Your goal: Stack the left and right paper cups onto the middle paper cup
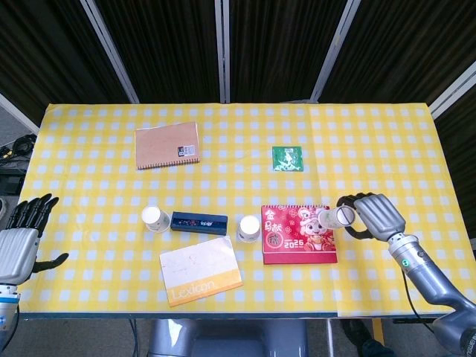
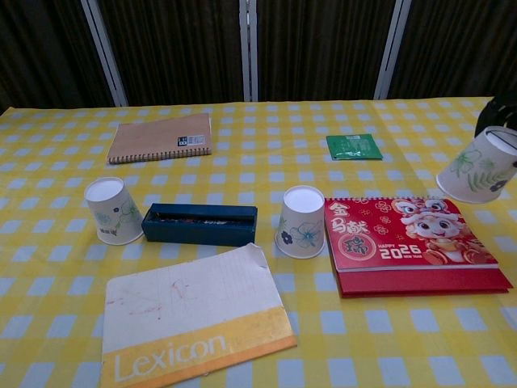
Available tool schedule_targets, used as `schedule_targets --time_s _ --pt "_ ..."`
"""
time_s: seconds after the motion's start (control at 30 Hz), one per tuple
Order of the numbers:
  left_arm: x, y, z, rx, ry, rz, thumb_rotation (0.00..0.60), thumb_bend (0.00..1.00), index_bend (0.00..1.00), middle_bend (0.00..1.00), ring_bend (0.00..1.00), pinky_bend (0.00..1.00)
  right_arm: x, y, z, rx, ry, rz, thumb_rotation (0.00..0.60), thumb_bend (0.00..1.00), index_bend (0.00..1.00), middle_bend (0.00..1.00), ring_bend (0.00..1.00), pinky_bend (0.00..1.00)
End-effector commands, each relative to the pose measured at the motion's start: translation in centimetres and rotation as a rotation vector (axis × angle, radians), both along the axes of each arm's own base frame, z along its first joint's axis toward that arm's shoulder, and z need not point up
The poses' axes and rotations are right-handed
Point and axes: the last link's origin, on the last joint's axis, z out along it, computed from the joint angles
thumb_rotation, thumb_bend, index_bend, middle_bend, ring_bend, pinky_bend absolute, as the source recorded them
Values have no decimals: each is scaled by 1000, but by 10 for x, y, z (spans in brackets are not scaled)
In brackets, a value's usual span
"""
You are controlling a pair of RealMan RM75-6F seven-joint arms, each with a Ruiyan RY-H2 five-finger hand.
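- The right hand (image 1: 373, 216) is wrapped around the right cup (image 2: 478, 166), which hangs tilted in the air above the right edge of the red calendar (image 1: 299, 234)
- The middle cup (image 1: 248, 228) stands upside down on the table (image 1: 357, 141), just beside the calendar's left edge; the left cup (image 1: 155, 219) also stands upside down, next to the dark blue box (image 1: 199, 222)
- The left hand (image 1: 18, 242) waits at the table's left edge with its fingers spread, holding nothing
- The step in hand looks to be carrying the right cup over the calendar to the middle cup
- To do it well, I would keep the cup high enough to pass the calendar's top edge, then straighten it, mouth still down, before lowering
- Line the open mouth up right above the middle cup's flat bottom and come straight down; a sideways approach could knock the light cup over
- Keep the grip soft, since paper walls crush easily, and let go only once the cup has settled
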Motion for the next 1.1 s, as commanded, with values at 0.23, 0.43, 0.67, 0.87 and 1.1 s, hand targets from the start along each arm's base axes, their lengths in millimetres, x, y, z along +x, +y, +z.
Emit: schedule_targets --time_s 0.23,0.43,0.67,0.87,1.1 --pt "0 -2 4 -7 -23 -8 600 0 0 0 0 0 105 -6 -5 74 -89 199 600 367 391 449 364 413" --pt "-2 -2 6 -13 -37 -7 600 0 0 0 0 0 122 -11 -26 87 -12 236 600 368 391 448 364 413" --pt "-4 -2 9 -14 -49 -4 600 0 0 0 0 0 135 -15 -46 86 60 244 600 370 391 447 364 413" --pt "-4 -2 9 -18 -50 -4 600 0 0 0 0 0 146 -12 -61 117 64 210 600 368 391 447 364 413" --pt "-4 -2 10 -16 -54 -8 600 0 0 0 0 0 156 -8 -78 142 71 204 600 368 391 443 364 412"
